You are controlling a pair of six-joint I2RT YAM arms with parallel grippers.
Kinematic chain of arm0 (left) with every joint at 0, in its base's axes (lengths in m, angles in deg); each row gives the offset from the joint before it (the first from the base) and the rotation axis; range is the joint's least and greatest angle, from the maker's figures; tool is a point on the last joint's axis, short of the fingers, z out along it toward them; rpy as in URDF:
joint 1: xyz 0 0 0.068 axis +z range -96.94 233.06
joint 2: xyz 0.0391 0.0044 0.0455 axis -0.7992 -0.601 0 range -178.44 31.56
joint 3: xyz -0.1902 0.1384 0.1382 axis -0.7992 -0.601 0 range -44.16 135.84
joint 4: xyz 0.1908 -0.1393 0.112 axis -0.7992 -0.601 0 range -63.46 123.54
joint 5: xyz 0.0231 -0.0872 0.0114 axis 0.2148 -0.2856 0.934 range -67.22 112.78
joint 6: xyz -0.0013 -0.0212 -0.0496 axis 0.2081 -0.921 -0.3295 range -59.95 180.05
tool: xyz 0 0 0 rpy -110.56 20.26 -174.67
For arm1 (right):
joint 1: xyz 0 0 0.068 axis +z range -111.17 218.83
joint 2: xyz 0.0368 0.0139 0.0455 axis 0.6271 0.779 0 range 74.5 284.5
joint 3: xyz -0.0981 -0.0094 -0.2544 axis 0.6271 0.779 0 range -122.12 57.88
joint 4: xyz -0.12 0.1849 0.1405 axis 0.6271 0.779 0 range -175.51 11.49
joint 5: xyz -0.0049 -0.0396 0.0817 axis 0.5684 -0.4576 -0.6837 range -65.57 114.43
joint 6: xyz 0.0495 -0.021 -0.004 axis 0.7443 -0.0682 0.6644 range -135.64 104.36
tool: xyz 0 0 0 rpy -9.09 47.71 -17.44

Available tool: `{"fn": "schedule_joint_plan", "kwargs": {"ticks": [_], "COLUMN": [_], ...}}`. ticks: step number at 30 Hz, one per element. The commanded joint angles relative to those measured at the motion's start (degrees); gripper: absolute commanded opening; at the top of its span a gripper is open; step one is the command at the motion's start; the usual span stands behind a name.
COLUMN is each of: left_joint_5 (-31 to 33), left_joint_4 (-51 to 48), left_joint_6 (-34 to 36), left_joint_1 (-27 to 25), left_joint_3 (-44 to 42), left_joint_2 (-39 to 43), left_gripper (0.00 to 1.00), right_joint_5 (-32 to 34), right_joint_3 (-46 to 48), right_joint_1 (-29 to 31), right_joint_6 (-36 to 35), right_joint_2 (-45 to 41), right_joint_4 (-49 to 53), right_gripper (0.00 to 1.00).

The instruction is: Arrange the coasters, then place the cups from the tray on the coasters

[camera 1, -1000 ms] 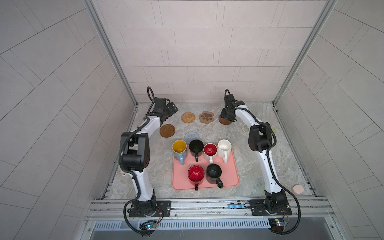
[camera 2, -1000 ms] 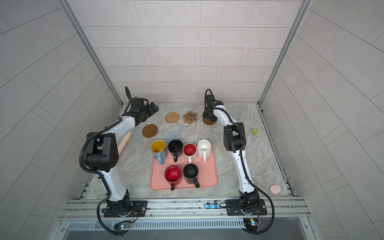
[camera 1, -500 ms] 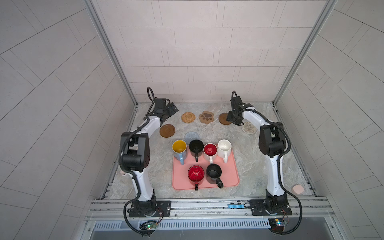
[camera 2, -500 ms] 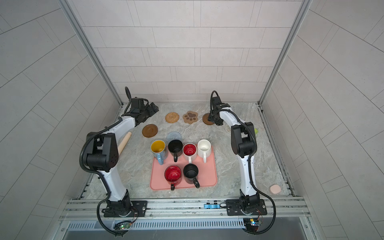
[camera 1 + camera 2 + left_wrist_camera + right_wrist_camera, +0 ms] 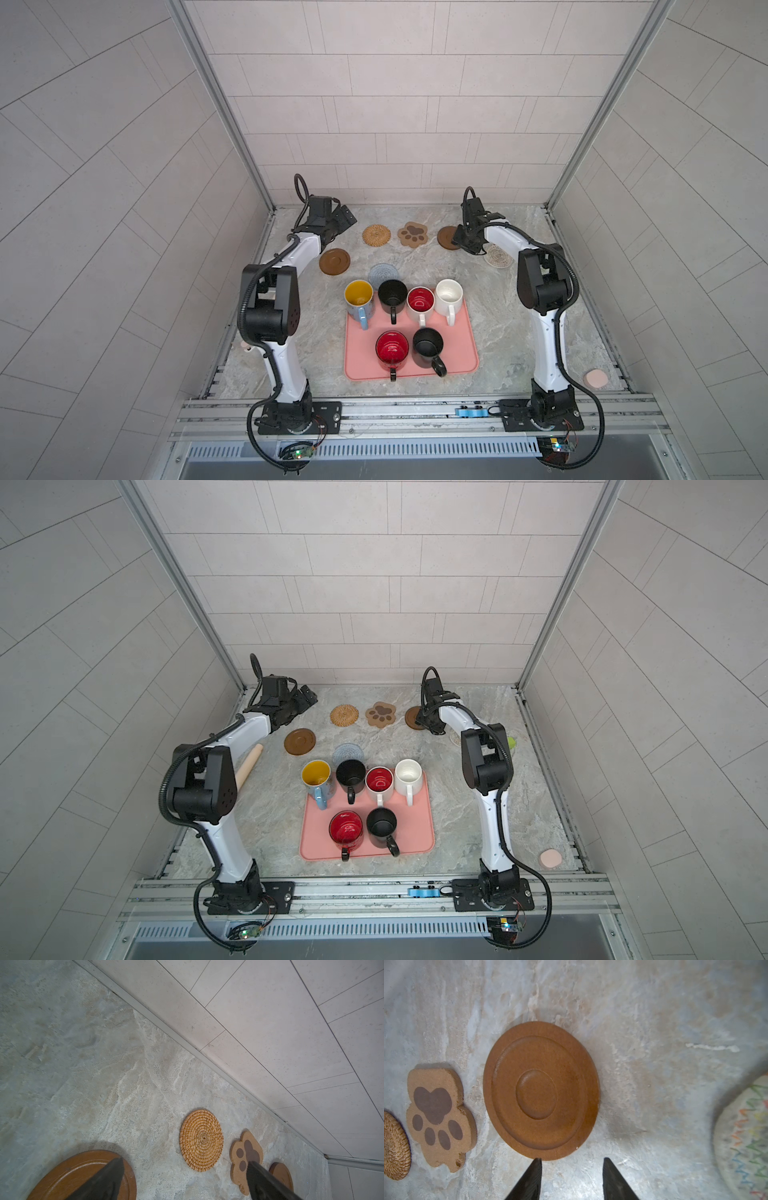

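Both top views, cups (image 5: 392, 293) upright, handles toward near table (image 5: 519, 332) edge.

Pink puck (image 5: 595, 379): we see it round and pale, lying flat alone near the front right corner.
Wooden roller (image 5: 249, 764): it lies by the left wall, and only part shows.
Green thing (image 5: 511, 742): small, near the right wall; we cannot tell what it is.
Table (image 5: 498, 332): grey marbled top.
Walls (image 5: 395, 124): pale tiles.
Blue piece (image 5: 469, 412): on the front metal rail.
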Motion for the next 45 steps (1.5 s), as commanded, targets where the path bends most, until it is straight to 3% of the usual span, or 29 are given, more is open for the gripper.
{"fn": "schedule_joint_plan", "kwargs": {"ticks": [1,19,45], "left_joint_5": [0.57,0.73,0.65], "left_joint_4": [0.15,-0.29,-0.38], "left_joint_6": [0.26,0.87,0.91], "left_joint_1": [0.07,0.05,-0.02], "left_joint_3": [-0.2,0.33,1.03], "left_joint_2": [2.39,2.36,2.11], "left_gripper": [1.0,1.0,1.0], "right_joint_5": [0.1,-0.49,-0.41], "right_joint_3": [-0.86,-4.37,-8.34], "right_joint_1": [-0.17,-0.22,-0.39], "right_joint_6": [1.72,3.65,2.74], "right_joint_2": [1.93,5.03,5.28], "right_joint_4": [-0.66,-1.55,0.55], "right_gripper": [0.49,0.41,0.43]}}
